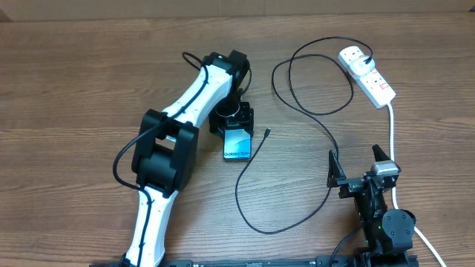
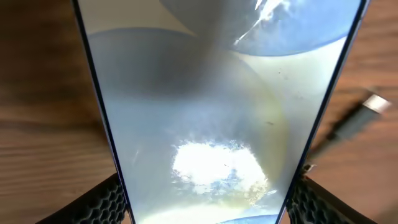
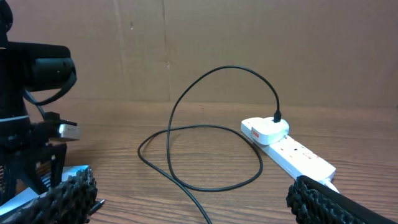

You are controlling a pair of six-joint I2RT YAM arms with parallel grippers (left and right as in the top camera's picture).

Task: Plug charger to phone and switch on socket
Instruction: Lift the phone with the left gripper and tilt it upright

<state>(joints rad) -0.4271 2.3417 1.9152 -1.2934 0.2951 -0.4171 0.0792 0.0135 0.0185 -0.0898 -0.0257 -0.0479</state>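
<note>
Small dark writing near the closer end of the phone (image 1: 237, 147), seen from overhead; it reads "Galaxy S24+". Red marks on the socket (image 1: 369, 76) and a red patch by the plug (image 3: 267, 129), both illegible.

Phone mid-desk (image 1: 89, 67), its far end hidden under the left claw (image 1: 232, 126). Lying flat or lifted a little: cannot tell. From the left wrist, only a pale screen with glare, filling the view and cut off at both ends. Meshed pads (image 2: 109, 200) pressed against its two long edges, so left claw clenched on the phone.

On the phone's right side, near but apart, the tip (image 1: 266, 133) of the charger (image 3: 233, 68); blurred from the left wrist. Thin cable looping across the desk to the plug, seated at the socket's far end. Switch positions impossible to make out. Thick white cord (image 1: 391, 126) running from the socket toward the right arm, then partly hidden behind it.

Right claw (image 1: 356, 162) released and empty, close to the cord, well apart from phone and tip. From the right wrist, only pad ends at the bottom corners; phone mostly hidden there behind the left arm.
</note>
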